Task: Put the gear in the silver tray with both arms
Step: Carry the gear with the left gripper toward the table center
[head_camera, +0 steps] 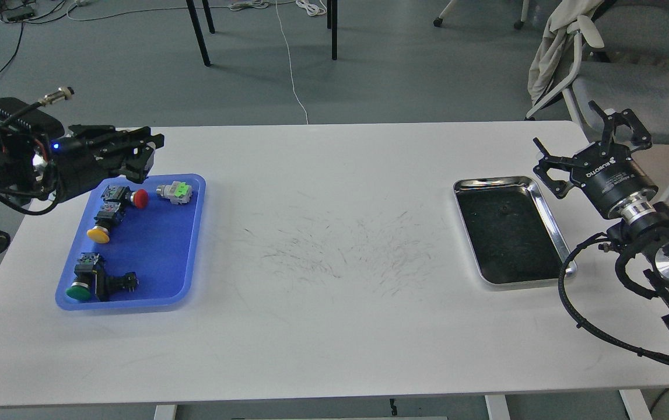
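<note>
The silver tray [550,213] lies at the right of the white table, and its scuffed black inside holds nothing. The gear is several push-button parts in a blue plastic tray [191,233] at the left: a red button [140,198], a yellow button [98,234], a green button [79,291] and a grey part with a green face [175,192]. My left gripper [149,155] hovers over the blue tray's far left corner, just above the red button, fingers nearly closed and empty. My right gripper [567,125] is open and empty, just right of the silver tray's far end.
Black scuff marks cover the middle of the table [334,251]. Cables loop from my right arm [631,198] over the table's right edge near the silver tray. A grey chair [631,87] and table legs stand on the floor beyond the far edge.
</note>
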Tool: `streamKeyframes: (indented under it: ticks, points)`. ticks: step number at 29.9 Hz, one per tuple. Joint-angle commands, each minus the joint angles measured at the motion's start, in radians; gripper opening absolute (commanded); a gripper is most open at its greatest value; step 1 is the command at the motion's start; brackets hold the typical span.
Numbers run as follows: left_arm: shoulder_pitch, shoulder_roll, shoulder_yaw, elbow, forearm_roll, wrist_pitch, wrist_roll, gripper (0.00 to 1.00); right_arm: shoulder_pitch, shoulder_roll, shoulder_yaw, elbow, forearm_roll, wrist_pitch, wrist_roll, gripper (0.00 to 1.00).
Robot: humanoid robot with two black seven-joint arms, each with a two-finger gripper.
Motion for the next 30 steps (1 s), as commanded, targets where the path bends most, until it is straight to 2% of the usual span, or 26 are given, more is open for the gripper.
streamKeyframes:
  ticks: [1, 5, 10, 12, 19, 26, 30]
  points:
    - [-0.071, -0.122, -0.002, -0.056, -0.020, -0.069, 0.087, 0.09, 0.011, -0.016, 0.000, -0.005, 0.000, 0.000, 0.000, 0.97]
    - [-0.087, -0.318, 0.006, -0.044, -0.031, -0.075, 0.182, 0.09, 0.011, -0.019, 0.000, -0.005, 0.000, 0.000, 0.000, 0.97]
    - [-0.088, -0.561, 0.026, 0.025, -0.014, -0.095, 0.248, 0.09, 0.011, -0.027, 0.009, -0.008, 0.000, 0.000, 0.000, 0.97]
    - [-0.091, -0.648, 0.064, 0.071, -0.002, -0.097, 0.260, 0.09, 0.011, -0.027, 0.009, -0.009, 0.000, 0.000, 0.000, 0.97]
    - [-0.090, -0.900, 0.173, 0.208, 0.027, -0.088, 0.262, 0.09, 0.011, -0.027, 0.015, -0.008, 0.001, 0.000, 0.001, 0.97]
    - [-0.053, -0.917, 0.285, 0.262, 0.027, -0.016, 0.269, 0.09, 0.011, -0.027, 0.015, -0.006, 0.001, 0.000, 0.001, 0.97]
    - [-0.013, -0.917, 0.288, 0.266, 0.040, -0.003, 0.286, 0.09, 0.010, -0.027, 0.015, -0.006, 0.001, 0.000, 0.001, 0.97]
